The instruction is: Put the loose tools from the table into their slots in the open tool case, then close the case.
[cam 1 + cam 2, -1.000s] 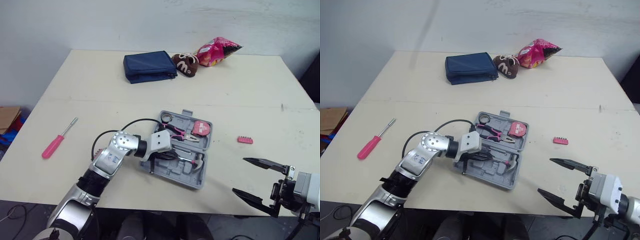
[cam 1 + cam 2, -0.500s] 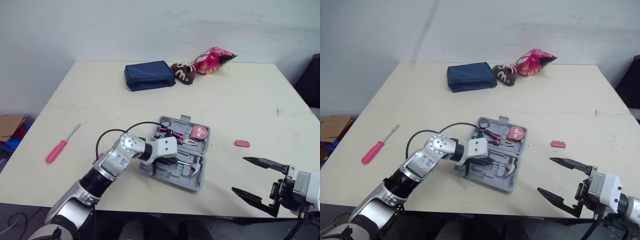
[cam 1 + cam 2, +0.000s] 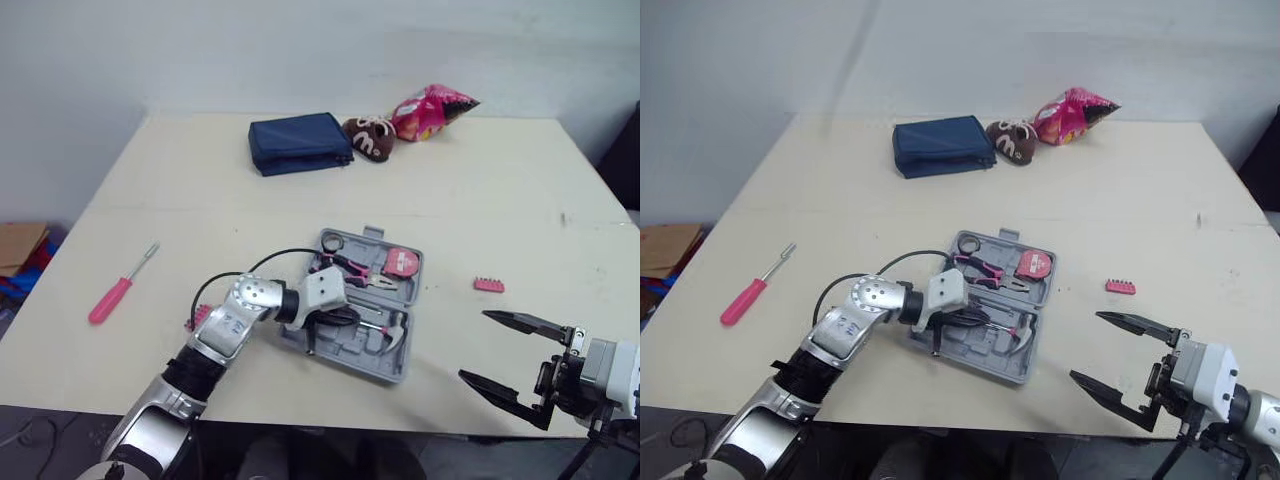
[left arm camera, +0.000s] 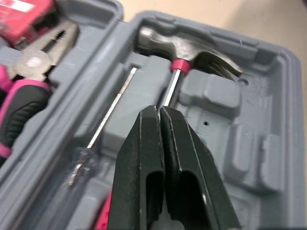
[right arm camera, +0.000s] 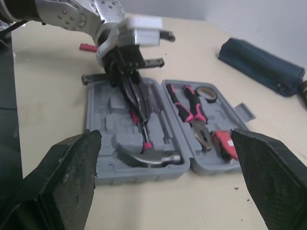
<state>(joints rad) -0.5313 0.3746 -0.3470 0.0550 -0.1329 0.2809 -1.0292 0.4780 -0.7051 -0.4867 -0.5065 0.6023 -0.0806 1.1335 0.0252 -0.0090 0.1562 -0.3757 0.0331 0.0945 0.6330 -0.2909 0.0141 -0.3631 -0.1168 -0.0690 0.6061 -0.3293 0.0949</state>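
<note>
Left fingers point(image 4: 144, 158) pressed shut, empty, tips at chrome pink-necked hammer point(image 4: 192, 48) lying in grey plastic tool case point(image 3: 390, 368), mid worktop point(image 3: 200, 180). Right fingers point(image 3: 520, 322) wide open, empty. Suggest pressing straight down to seat shaft.

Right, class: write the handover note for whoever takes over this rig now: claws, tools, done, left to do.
Left claw: shut, tips at the shaft of the hammer inside the open tool case.
Right claw: open, empty, by the near edge of the table, right of the case.
Done: hammer, pliers and tape measure sit in the case.
Left: pink screwdriver on the table left of the case, pink bit holder right of it; then close the case.
</note>
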